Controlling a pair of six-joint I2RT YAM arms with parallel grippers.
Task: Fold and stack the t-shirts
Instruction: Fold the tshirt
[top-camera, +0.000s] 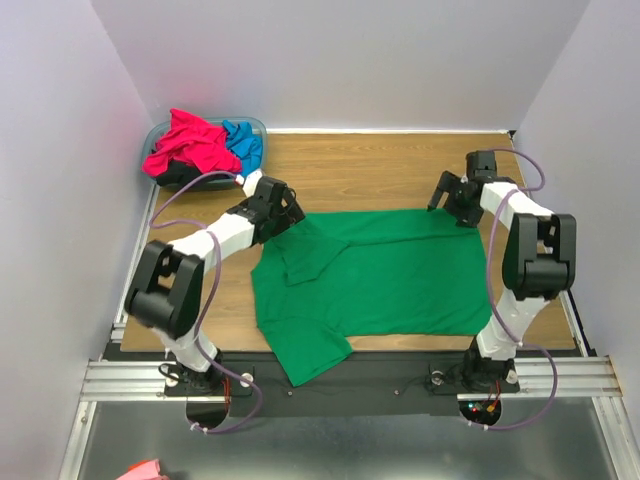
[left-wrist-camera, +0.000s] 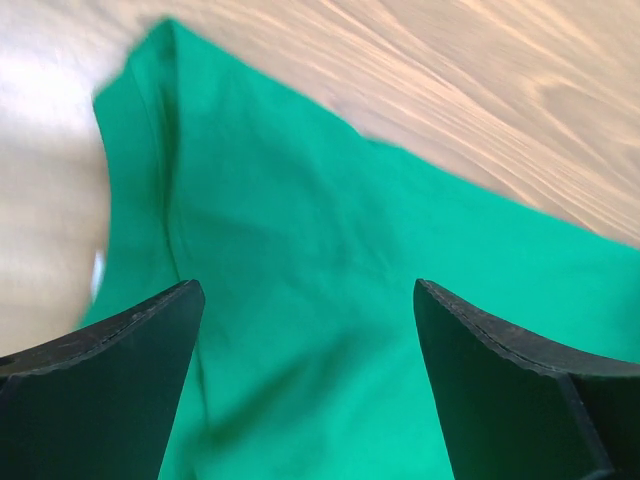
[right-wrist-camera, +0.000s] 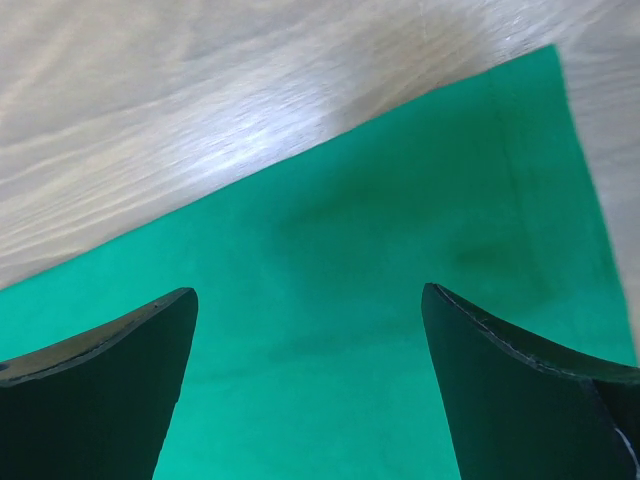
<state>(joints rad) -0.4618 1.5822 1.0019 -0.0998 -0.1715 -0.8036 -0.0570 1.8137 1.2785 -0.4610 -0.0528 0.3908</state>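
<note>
Left tool (left-wrist-camera: 308, 290) and right tool (right-wrist-camera: 309, 290) gape over green t-shirt (top-camera: 390, 270) far corners.

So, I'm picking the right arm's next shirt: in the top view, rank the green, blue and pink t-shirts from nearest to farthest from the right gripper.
1. Green t-shirt, its far right corner under the right gripper.
2. Blue t-shirt, in the far-left corner.
3. Pink t-shirt, left of the blue one.

Wooden surface (top-camera: 400, 165), light grain. Lying directly on it: one green t-shirt (top-camera: 390, 280), spread flat, reaching beneath both the left claw (top-camera: 290, 215) and the right claw (top-camera: 440, 197); one blue basin (top-camera: 250, 124), beyond the left claw.
</note>
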